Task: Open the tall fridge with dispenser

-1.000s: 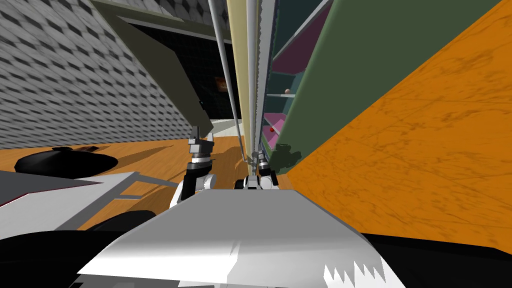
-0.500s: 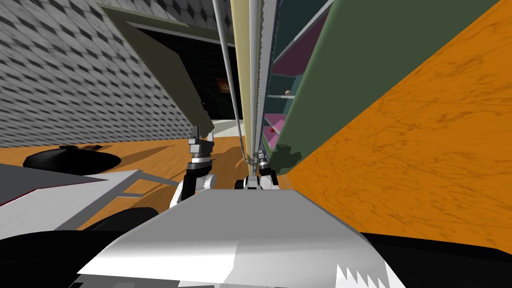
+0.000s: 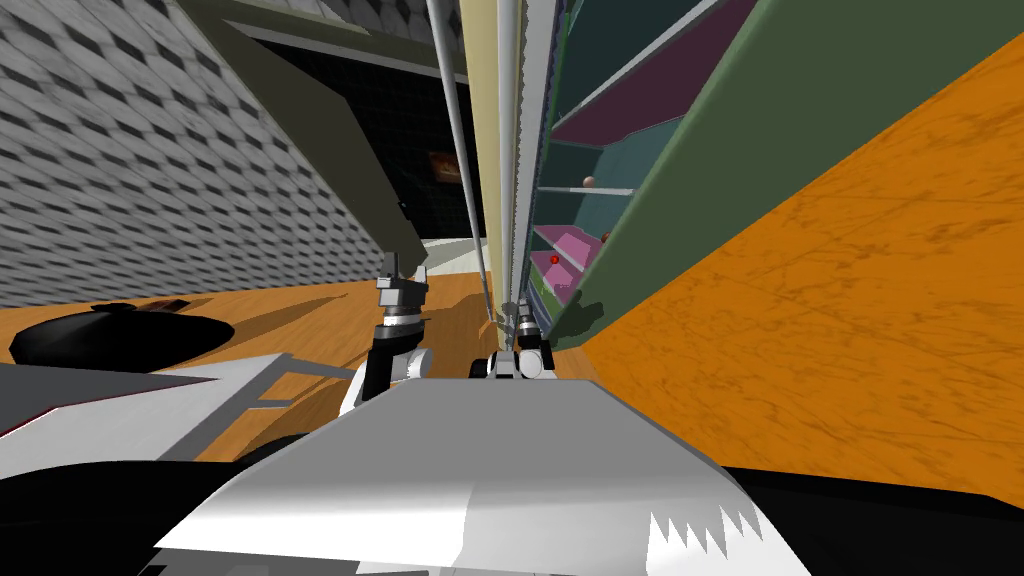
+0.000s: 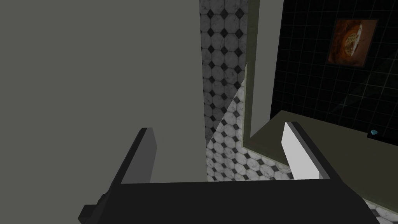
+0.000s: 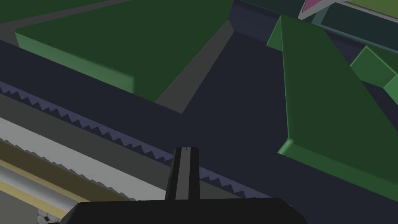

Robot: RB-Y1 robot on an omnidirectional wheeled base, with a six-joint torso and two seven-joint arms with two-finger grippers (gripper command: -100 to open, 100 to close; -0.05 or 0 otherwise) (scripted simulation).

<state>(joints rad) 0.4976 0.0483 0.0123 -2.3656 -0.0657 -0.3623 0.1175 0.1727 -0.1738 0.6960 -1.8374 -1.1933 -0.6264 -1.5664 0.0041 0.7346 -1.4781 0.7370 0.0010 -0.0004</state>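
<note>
the tall fridge (image 3: 760, 120) stands open in front of me, and i see its door (image 3: 487, 150) from the thin side, running up the middle of the head view. a long grey handle (image 3: 465, 180) runs along the door's left side. to the right of the door i can look into the fridge: a purple shelf (image 3: 640, 100), pink boxes (image 3: 565, 245), a small red ball (image 3: 554, 260) and a light brown ball (image 3: 589, 181) higher up.

my right gripper (image 3: 522, 312) is low down at the bottom of the door's edge. its two fingers (image 5: 185, 171) are pressed together and i see nothing between them. just beside them runs a strip with little teeth (image 5: 116, 134), and past it lie dark green blocks (image 5: 116, 46).

my left gripper (image 3: 402, 265) is up in the air over the orange floor (image 3: 850, 300), left of the door and apart from it. its fingers (image 4: 301, 151) are spread wide and hold nothing.

a black round thing (image 3: 110, 338) sits on the floor far to my left
</note>
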